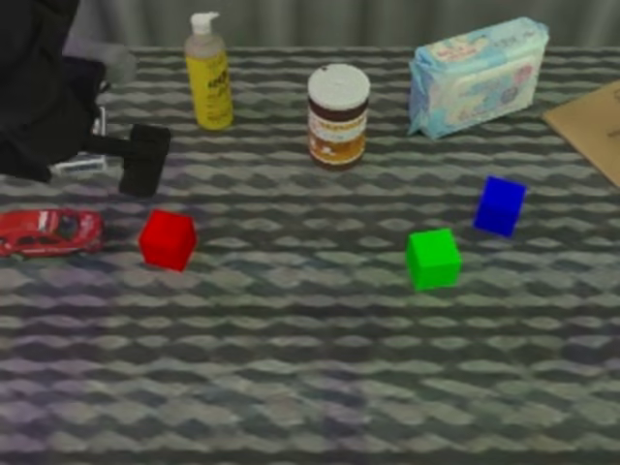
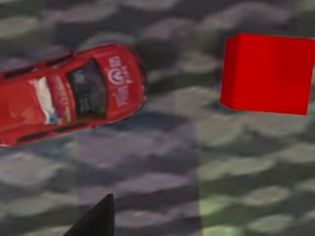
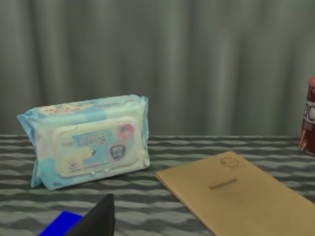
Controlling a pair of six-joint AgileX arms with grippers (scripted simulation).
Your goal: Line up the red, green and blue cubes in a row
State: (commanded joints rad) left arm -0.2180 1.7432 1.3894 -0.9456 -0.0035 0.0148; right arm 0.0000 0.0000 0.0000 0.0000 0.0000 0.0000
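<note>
Top view: your left gripper (image 1: 143, 161) hangs at the far left of the table (image 1: 291, 368), just beyond the red cube (image 1: 168, 239); you cannot tell how its fingers stand. The red cube sits left, just right of the toy car (image 1: 48, 232), apart from it. The green cube (image 1: 433, 258) lies right of centre, with the blue cube (image 1: 500, 205) near it, farther and to the right. Your right gripper is outside this view; its finger state cannot be told.
</note>
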